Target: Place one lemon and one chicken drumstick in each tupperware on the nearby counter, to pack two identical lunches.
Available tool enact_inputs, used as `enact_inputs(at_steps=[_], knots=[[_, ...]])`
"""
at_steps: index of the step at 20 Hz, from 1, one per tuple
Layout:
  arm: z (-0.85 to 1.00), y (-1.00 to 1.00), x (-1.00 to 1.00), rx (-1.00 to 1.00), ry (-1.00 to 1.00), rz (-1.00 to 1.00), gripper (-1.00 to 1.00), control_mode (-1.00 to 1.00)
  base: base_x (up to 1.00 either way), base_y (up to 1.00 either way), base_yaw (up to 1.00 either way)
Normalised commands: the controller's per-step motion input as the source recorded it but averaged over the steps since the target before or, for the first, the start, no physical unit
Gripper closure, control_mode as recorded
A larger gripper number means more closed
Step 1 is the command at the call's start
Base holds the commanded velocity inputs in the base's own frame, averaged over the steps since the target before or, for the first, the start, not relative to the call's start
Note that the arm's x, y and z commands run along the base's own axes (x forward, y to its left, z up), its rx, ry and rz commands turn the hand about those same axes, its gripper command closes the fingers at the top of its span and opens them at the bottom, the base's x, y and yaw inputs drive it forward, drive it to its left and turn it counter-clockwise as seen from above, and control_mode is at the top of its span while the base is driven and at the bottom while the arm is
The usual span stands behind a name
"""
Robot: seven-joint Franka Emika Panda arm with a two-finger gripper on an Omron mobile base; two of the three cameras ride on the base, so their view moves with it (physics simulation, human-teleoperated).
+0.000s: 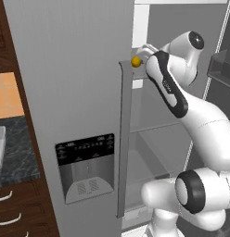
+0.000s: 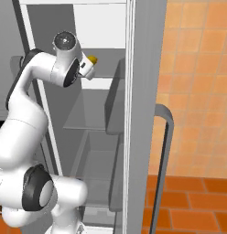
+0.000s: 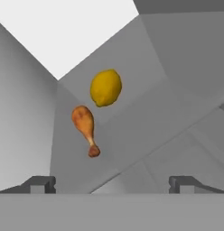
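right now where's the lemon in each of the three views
Left base view: lemon upper middle, at the top of the fridge door handle, beside the arm's hand.
Right base view: lemon upper left of centre, just past the hand, partly hidden.
Hand view: lemon above centre, drumstick below it.
Shared landmark: the grey fridge shelf it sits on.

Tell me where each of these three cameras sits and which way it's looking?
Left base view: behind the arm's left, facing the open fridge; the white arm rises at lower right, reaching toward a lemon.
Right base view: behind its right, same fridge; arm at lower left.
Hand view: on the hand, looking along the open gripper at the lemon and a drumstick on a shelf.
Shared: both base views and the hand view show the lemon.
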Motion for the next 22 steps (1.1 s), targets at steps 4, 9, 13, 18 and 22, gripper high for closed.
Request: enact_inputs(at_steps=[4,9,13,18,22], knots=[[-0.01,-0.06,0.48,0.00,0.09,0.00,-1.00,-1.00,0.00,0.00,0.00],[-0.02,-0.05,0.48,0.00,0.05,0.00,-1.00,-1.00,0.00,0.00,0.00],[-0.21,0.00,0.61,0.00,0.04,0.00,-1.00,-1.00,0.00,0.00,0.00],[-0.15,0.00,0.65,0.00,0.05,0.00,-1.00,-1.00,0.00,0.00,0.00],[-0.12,0.00,0.63,0.00,0.04,0.00,-1.00,-1.00,0.00,0.00,0.00]])
